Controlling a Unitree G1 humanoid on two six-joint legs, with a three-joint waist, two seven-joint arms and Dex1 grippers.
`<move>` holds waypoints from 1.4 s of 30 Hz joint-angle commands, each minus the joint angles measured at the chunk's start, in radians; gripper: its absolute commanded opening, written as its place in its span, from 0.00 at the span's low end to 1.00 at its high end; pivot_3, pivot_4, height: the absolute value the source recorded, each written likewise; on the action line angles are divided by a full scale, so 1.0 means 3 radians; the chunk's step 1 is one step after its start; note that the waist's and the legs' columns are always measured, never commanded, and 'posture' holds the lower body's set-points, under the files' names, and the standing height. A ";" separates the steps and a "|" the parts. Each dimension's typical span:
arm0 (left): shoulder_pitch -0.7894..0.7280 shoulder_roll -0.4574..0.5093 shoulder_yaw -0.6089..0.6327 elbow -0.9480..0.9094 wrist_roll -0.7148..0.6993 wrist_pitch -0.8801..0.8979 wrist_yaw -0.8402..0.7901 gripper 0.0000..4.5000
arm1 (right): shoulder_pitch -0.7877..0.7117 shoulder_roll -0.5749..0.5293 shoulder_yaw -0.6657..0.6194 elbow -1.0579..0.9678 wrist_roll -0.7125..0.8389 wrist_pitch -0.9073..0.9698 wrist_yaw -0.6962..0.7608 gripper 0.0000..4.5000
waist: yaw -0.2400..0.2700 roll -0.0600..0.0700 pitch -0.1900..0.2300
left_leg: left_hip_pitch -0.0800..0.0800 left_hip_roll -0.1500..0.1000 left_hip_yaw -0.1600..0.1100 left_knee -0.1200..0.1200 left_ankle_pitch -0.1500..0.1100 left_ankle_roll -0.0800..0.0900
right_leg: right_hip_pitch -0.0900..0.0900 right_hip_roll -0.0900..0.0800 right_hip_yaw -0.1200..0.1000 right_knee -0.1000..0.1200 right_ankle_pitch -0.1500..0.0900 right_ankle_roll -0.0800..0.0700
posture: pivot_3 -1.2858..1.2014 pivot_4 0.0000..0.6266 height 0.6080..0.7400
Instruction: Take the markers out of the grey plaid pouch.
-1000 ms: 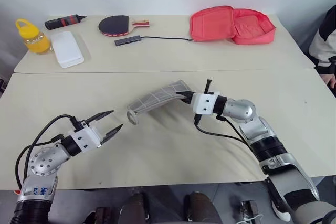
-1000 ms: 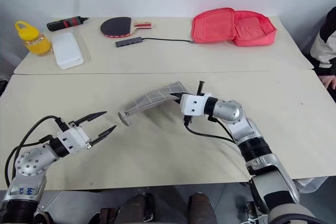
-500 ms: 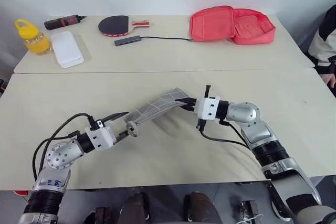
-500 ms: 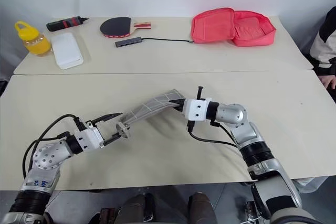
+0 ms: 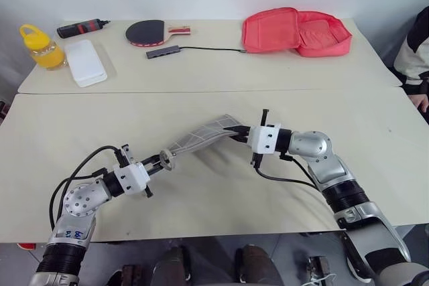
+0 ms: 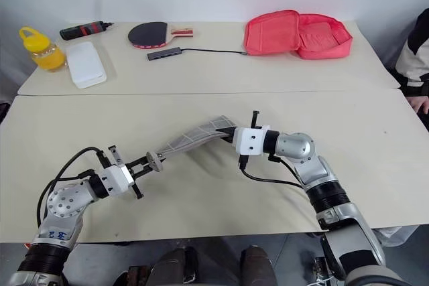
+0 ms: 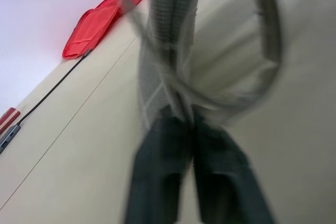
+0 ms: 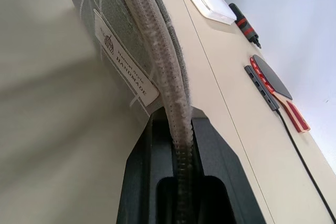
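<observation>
Progress: early, no markers out yet | grey plaid pouch (image 5: 201, 134) mid-surface, held up | right hand (image 5: 236, 127) clamps its 3 o'clock end | left hand (image 5: 159, 163) pinches ring end at 9 o'clock.

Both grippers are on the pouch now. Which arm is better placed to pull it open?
Probably the left. The left gripper is shut on the pouch at its ring end and has bare table behind it. The right gripper clamps the opposite end and can simply anchor it.
</observation>
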 commanded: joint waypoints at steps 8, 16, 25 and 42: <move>-0.0176 0.0067 0.0205 0.0047 0.0610 -0.0165 0.0619 0.00 | -0.0137 0.0052 -0.0169 -0.0066 0.0139 0.0110 -0.0109 0.49 | -0.0002 0.0000 0.0000 | 0.0000 0.0000 0.0000 0.0002 0.0000 0.0000 | 0.0000 0.0000 0.0000 0.0001 0.0000 0.0000 | 0.52 0.24 1.00; -0.0289 0.0126 0.0382 0.0066 0.1323 -0.0064 0.1371 0.00 | -0.0041 0.0063 -0.0479 -0.0663 0.1125 0.1161 0.0248 0.64 | 0.0006 0.0000 0.0000 | 0.0000 0.0001 -0.0001 0.0000 0.0000 0.0000 | -0.0001 0.0000 0.0000 0.0007 0.0000 0.0000 | 0.52 0.24 1.00; -0.0303 -0.0110 -0.0129 -0.0027 0.1886 0.0090 0.1635 0.00 | 0.0669 0.0215 -0.0111 -0.1828 0.1938 0.3282 0.0004 0.64 | 0.0086 -0.0001 -0.0001 | -0.0001 -0.0001 -0.0003 0.0000 -0.0003 0.0004 | 0.0000 -0.0001 -0.0002 0.0004 0.0000 0.0000 | 0.52 0.24 1.00; -0.0206 -0.0192 -0.0439 -0.0498 0.2005 0.0444 0.1577 0.00 | 0.0741 0.1129 -0.0146 -0.1853 0.2041 0.3912 -0.0748 0.64 | 0.0101 -0.0003 -0.0003 | -0.0001 -0.0002 -0.0002 0.0000 -0.0004 0.0005 | 0.0000 -0.0002 -0.0002 0.0001 0.0000 0.0000 | 0.52 0.24 1.00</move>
